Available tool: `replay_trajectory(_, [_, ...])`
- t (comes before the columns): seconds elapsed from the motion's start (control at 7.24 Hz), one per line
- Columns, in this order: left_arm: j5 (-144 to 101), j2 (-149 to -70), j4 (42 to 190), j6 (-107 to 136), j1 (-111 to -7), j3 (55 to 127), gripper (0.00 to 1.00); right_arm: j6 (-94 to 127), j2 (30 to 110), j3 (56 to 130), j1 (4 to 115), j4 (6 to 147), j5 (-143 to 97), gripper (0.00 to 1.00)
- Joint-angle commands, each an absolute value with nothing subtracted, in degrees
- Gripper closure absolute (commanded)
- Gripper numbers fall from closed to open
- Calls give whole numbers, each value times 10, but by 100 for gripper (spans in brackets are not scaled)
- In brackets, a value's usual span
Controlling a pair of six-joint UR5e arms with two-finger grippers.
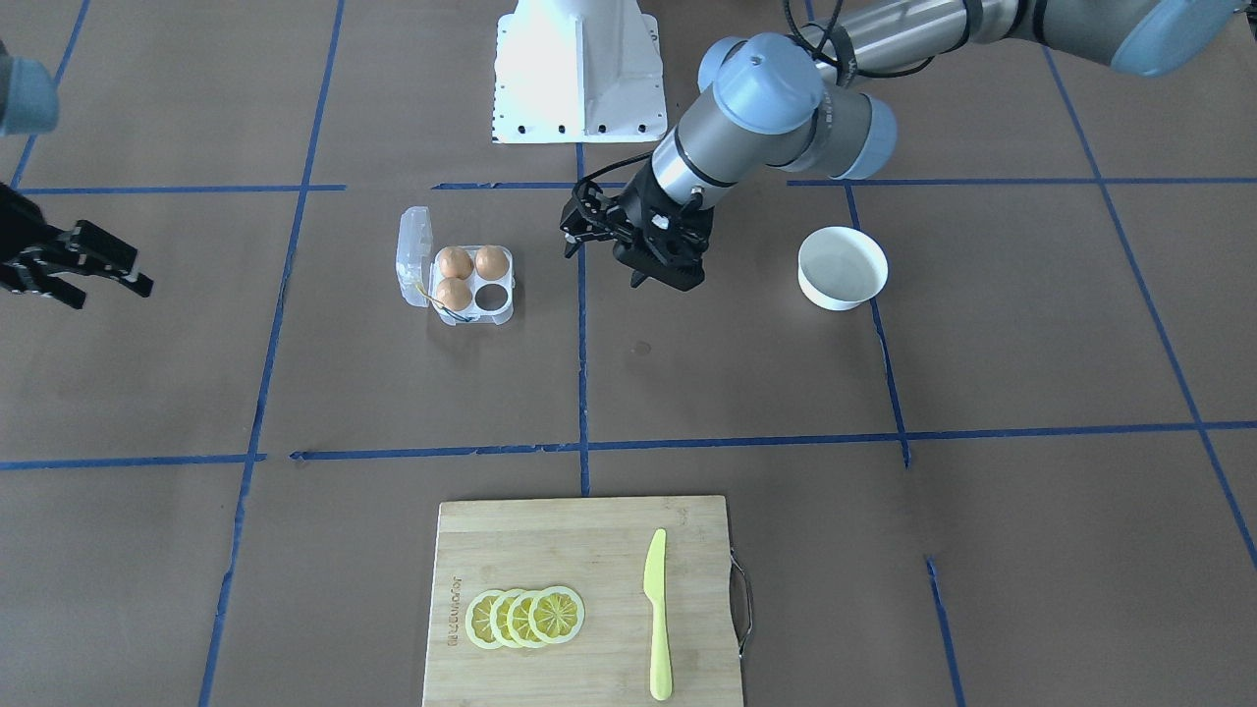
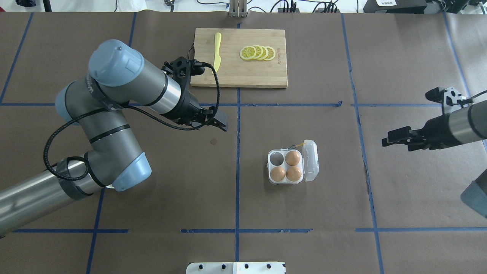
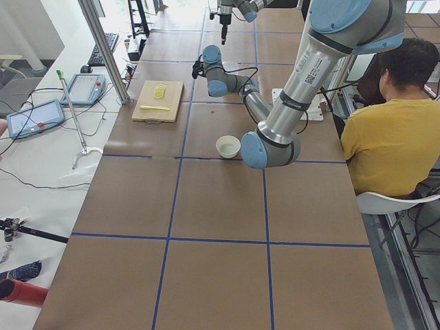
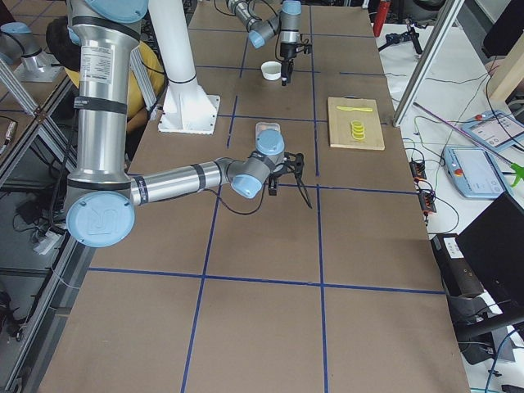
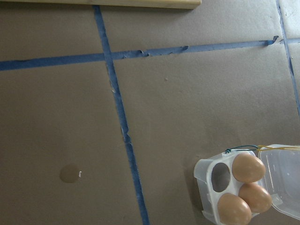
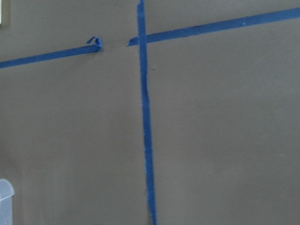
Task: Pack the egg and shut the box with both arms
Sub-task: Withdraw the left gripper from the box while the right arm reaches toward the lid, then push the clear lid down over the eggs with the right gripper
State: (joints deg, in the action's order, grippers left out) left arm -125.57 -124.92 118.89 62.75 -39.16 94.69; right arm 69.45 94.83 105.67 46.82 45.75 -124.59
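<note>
The clear four-cell box sits right of the table's middle with its hinged lid open to the right. It holds three brown eggs; the near-left egg looks a shade duller, and the far-left cell is empty. The box also shows in the front view and the left wrist view. My left gripper hovers left of the box, apart from it, open with nothing seen in it. My right gripper hangs right of the box, open and empty.
A wooden cutting board at the far edge carries lemon slices and a yellow knife. A white bowl stands on my left side, under my left arm. The white pedestal is at my base.
</note>
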Motion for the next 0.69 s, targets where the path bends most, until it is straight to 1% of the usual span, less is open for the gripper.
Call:
replay_trajectory(0.0, [-1268, -1232, 1188, 606, -419, 952, 9, 816, 896, 1084, 362, 464, -1152, 0])
replay_trajectory(0.41, [-1268, -1232, 1188, 598, -425, 952, 9, 894, 715, 1084, 279, 644, -1066, 0])
replay_trajectory(0.55, [-1269, -1220, 1188, 592, -431, 957, 9, 898, 674, 1085, 277, 705, -1053, 0])
